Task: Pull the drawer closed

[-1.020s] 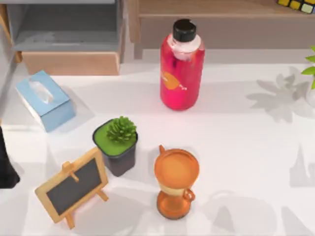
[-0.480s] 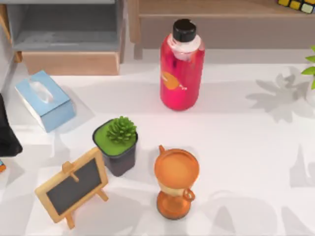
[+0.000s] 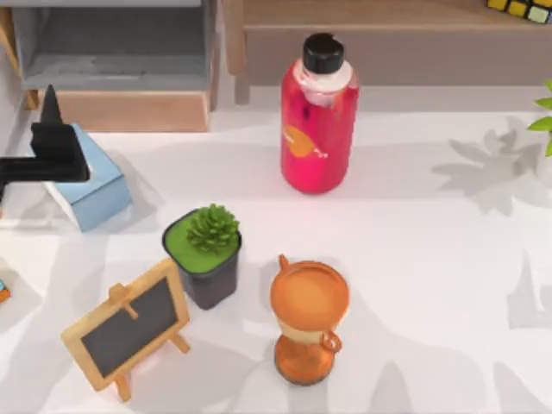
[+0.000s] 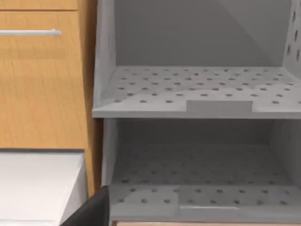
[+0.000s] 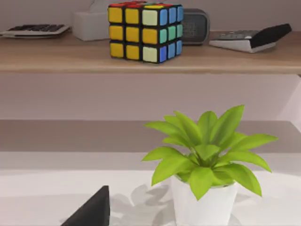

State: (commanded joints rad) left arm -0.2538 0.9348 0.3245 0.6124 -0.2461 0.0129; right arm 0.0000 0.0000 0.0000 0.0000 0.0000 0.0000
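Seen from above, our left gripper hangs at the far left of the white table, over the blue tissue box and just short of the open drawer; we cannot tell how its fingers are set. The drawer stands out from the cabinet at the far left corner, its wooden front facing the table and its grey inside bare. The left wrist view looks into grey perforated shelves, with a wooden cabinet front and a metal handle to one side.

No writing can be read anywhere. The red bottle with its black cap stands far centre and carries an orange mark whose text is too small to make out. The small chalkboard easel at the near left is blank.

A dark pot holds a green succulent left of centre, just beside the easel. An orange cup stands near centre, and we cannot tell what is in it.

The right wrist view shows a leafy plant in a white pot, and behind it a shelf with a colour cube, calculators and a small clock.
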